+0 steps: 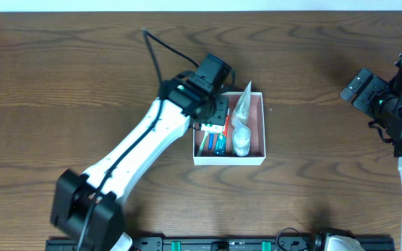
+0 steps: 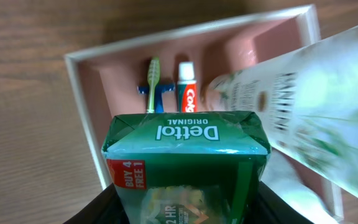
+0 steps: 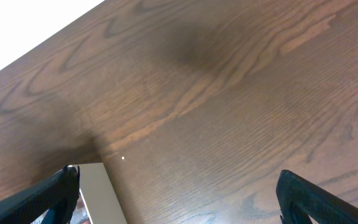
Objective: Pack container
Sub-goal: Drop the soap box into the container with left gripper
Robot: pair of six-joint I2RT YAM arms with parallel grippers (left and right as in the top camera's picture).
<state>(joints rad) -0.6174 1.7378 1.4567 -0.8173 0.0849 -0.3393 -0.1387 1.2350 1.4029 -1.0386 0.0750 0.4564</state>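
The container (image 1: pixel 262 132) is a shallow white-walled box with a pink inside, at the table's middle; it also shows in the left wrist view (image 2: pixel 84 99) and a corner of it in the right wrist view (image 3: pixel 98 193). Inside lie a toothbrush (image 2: pixel 153 84), a blue razor (image 2: pixel 160 94), a Colgate tube (image 2: pixel 187 87) and a clear pouch with a bottle (image 1: pixel 241 129). My left gripper (image 1: pixel 215 122) is shut on a green Dettol soap pack (image 2: pixel 188 155) and holds it over the container's left part. My right gripper (image 3: pixel 179 199) is open and empty, far right, over bare table.
The dark wooden table (image 1: pixel 82 84) spreads all round the container. A black rail with green clips (image 1: pixel 222 242) runs along the front edge. The left arm (image 1: pixel 138 157) crosses the table from the front left to the container.
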